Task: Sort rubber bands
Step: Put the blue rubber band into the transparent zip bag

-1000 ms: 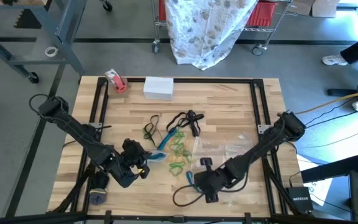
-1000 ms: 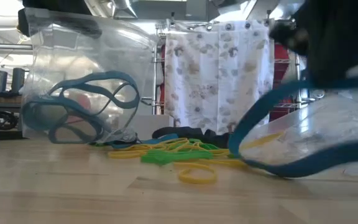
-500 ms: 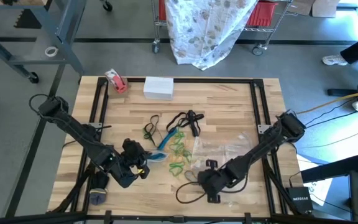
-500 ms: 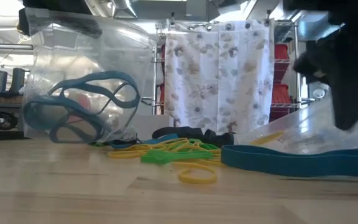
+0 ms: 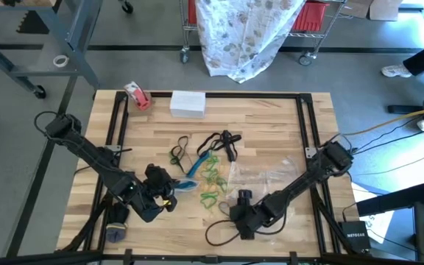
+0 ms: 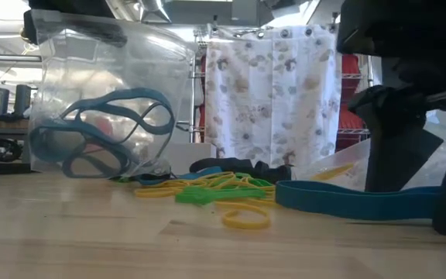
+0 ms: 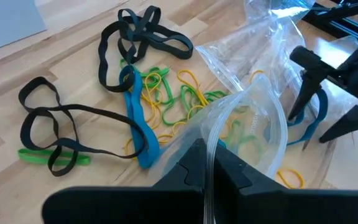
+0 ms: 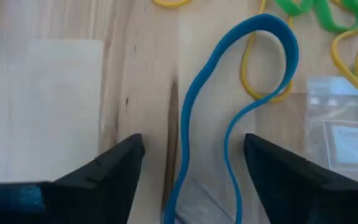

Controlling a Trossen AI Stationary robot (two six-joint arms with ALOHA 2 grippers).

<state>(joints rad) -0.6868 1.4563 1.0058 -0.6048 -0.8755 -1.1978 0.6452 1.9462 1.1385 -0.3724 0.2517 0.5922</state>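
Whereas a second ago it gripped the blue band (image 8: 229, 118), the right gripper (image 8: 194, 171) now stands spread; left gripper (image 7: 207, 165) pinches a clear bag (image 7: 253, 118).

One wooden desk (image 5: 271, 125) carries everything. Two dark robot arms reach over it, one claw each: the left claw (image 5: 169, 197) and the right claw (image 5: 235, 207). Several clear plastic bags show: one bag (image 7: 253, 118) at the left claw, others (image 5: 267, 177) flat on the desk. The rubber bands (image 5: 206, 173) lie tangled in four colours, black, blue, green and yellow; their exact number cannot be told. One white box (image 5: 188, 103) and one red-and-white tape roll (image 5: 137, 95) sit at the far edge.
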